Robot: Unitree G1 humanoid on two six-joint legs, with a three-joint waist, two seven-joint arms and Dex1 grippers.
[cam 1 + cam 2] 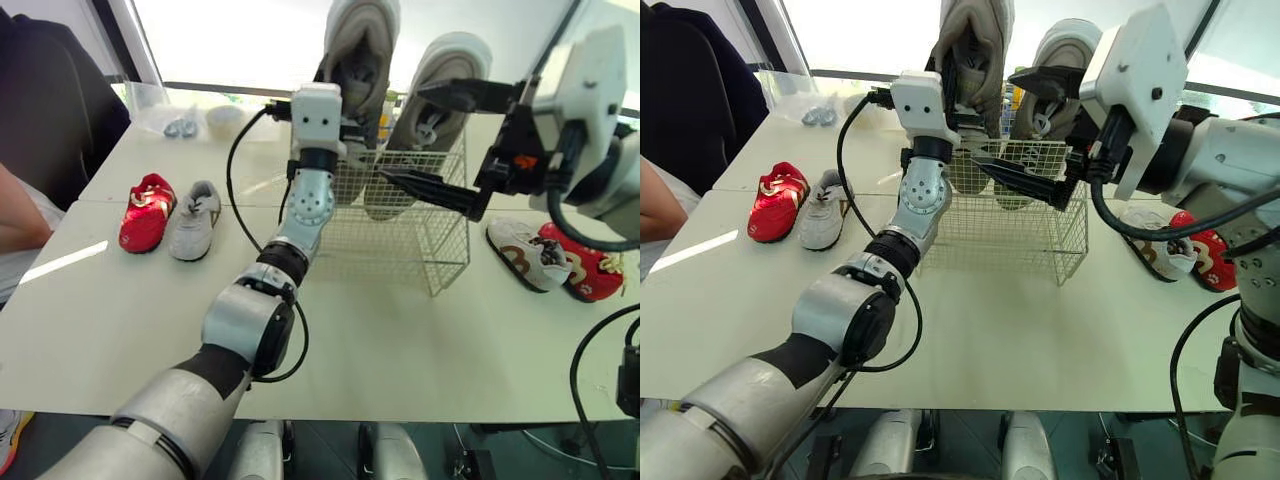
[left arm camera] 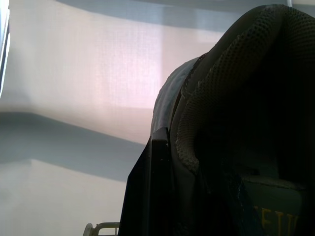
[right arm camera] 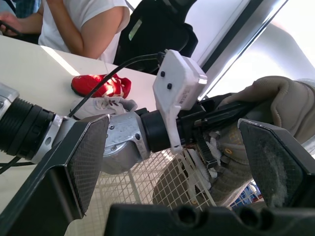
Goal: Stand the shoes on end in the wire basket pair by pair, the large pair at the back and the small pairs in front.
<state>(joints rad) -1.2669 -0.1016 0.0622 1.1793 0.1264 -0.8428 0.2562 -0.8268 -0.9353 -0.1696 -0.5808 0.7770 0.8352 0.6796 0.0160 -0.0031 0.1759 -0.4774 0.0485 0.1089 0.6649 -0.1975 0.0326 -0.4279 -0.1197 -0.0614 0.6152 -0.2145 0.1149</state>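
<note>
Two large beige shoes stand on end at the back of the wire basket: the left one and the right one. My left gripper is shut on the collar of the left large shoe, one black finger against its heel. My right gripper hangs open just in front of the right large shoe, above the basket, with nothing between its pads. A small red shoe and a small grey shoe lie on the table's left.
Another small pair, a white-and-brown shoe and a red shoe, lies right of the basket. A clear plastic bag sits at the back left. A person's arm shows at the left edge of the white table.
</note>
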